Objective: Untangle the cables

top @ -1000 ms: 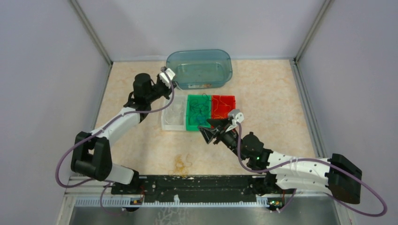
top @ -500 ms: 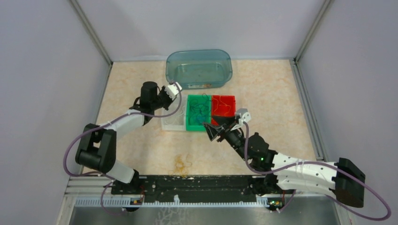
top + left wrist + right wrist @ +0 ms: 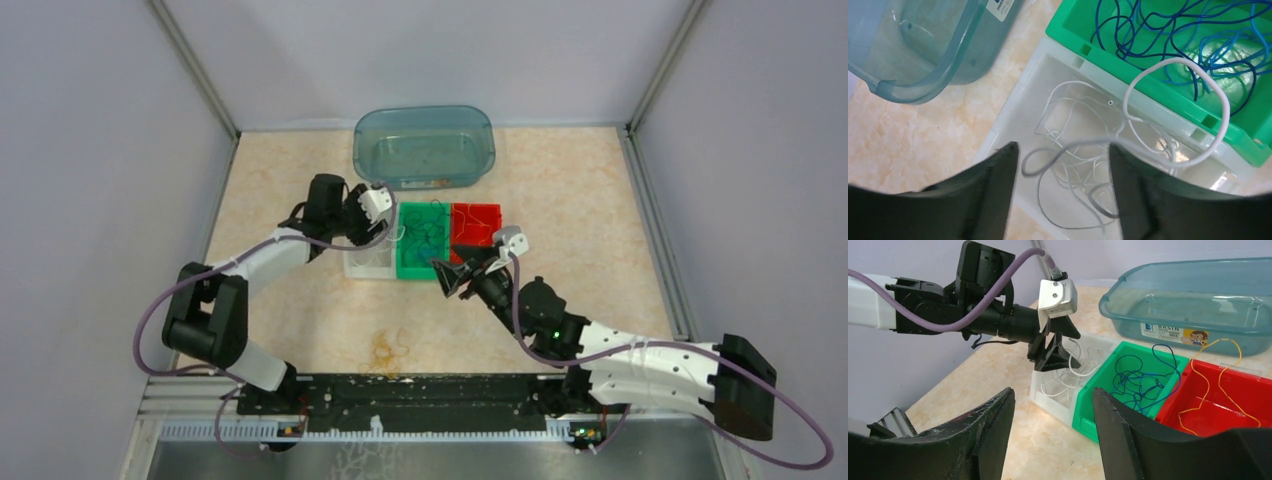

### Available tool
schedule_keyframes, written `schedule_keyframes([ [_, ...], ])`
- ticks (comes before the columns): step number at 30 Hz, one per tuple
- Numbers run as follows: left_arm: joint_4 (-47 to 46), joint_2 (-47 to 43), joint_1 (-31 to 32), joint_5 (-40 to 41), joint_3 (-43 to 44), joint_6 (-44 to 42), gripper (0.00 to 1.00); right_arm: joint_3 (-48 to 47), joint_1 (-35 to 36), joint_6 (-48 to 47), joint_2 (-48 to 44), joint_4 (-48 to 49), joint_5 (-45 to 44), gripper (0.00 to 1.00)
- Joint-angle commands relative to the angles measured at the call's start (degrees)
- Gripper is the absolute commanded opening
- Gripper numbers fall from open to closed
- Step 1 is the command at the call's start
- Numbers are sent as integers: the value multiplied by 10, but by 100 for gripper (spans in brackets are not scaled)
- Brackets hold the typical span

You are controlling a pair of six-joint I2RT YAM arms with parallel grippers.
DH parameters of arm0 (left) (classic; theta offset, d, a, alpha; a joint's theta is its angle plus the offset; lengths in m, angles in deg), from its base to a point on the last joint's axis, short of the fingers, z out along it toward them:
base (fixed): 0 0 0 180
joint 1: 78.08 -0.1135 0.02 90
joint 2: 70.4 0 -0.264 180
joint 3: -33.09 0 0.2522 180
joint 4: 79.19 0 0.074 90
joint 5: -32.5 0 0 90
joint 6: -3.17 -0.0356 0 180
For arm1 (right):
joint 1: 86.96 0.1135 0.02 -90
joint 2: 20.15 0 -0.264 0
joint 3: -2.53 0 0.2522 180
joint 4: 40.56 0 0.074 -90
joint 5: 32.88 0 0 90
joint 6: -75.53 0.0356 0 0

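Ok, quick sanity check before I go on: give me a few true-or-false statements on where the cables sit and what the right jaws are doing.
Blue cables lie in the green bin. True.
The red bin holds white cables. False: yellow-orange cables.
One white cable loops over onto the green bin. True.
The right jaws grip a cable. False: open, empty.

a: what's under the camera?
b: two dark fingers, spread apart, above a white bin of thin white cables.
a: anything between them?
b: a blurred white cable crosses the gap, then loops over the wall of the green bin, which holds blue cables.
a: and upper left?
b: a teal basin on the beige tabletop.
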Motion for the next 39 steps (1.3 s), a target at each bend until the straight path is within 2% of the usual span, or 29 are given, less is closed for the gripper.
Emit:
schedule_keyframes([
  [1, 71, -38, -11, -67, 36, 26, 79, -44, -4, -3, 10, -7, 6, 60],
  [4, 94, -67, -13, -104, 47, 37, 82, -55, -4, -4, 18, -19, 14, 60],
  [8, 189, -63, -39, -170, 117, 24, 84, -64, -4, -1, 22, -29, 23, 60],
  [13, 246, -47, -64, -215, 151, 7, 77, -69, -4, 8, 24, -46, 26, 60],
  [20, 180, -44, -14, -203, 88, 59, 75, -67, -4, 25, 23, -73, -4, 60],
  [23, 147, -22, 0, -175, 91, 90, 70, -61, -5, 28, 18, -72, -8, 60],
  [29, 136, 24, 5, -143, 117, 108, 61, -54, -8, 34, 14, -74, -10, 60],
  [34, 115, 37, 3, -76, 102, 81, 47, -54, -8, 34, 11, -73, -13, 60],
  [39, 93, 35, -3, -52, 88, 81, 30, -55, -11, 30, 10, -73, -13, 59],
])
